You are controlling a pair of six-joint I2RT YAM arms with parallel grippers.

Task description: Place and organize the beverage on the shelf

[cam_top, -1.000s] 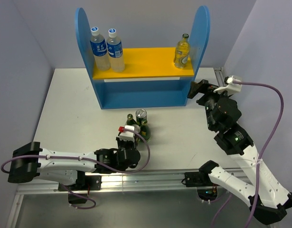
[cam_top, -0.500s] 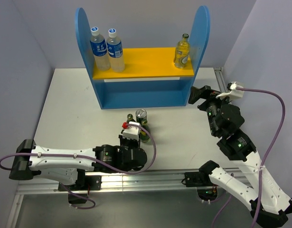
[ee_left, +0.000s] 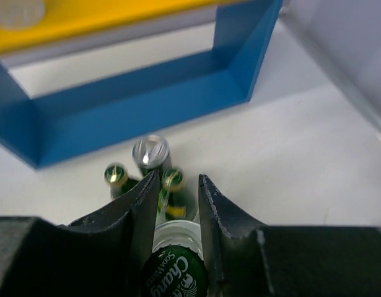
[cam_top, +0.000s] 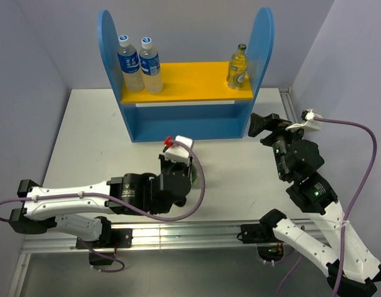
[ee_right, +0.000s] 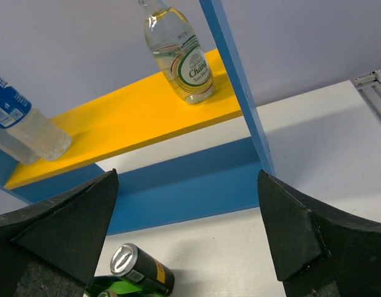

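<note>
**A:** In front of the shelf (cam_top: pixel 190 120), what does the left gripper (ee_left: pixel 176 201) do?

**B:** Its jaws are clenched on a labelled bottle (ee_left: pixel 175 272), clear glass with a green label. Under it two green bottles (ee_left: pixel 116 175) and one can (ee_left: pixel 150 151) stand close together on the table (cam_top: pixel 91 136).

**A:** And the right gripper (ee_right: pixel 187 185)?

**B:** Released, with the fingers wide apart, near the right side panel.

**A:** Which step is this?

**B:** I think it is the carrying of a second clear bottle. One pale-yellow bottle (cam_top: pixel 238 67) stands at the right end of the yellow board (cam_top: pixel 190 77), and two plastic bottles (cam_top: pixel 139 62) take the left end.

**A:** What comes next?

**B:** The bottle must probably go up over the board edge, stay upright, and come down beside the pale-yellow one without knocking it.
</note>
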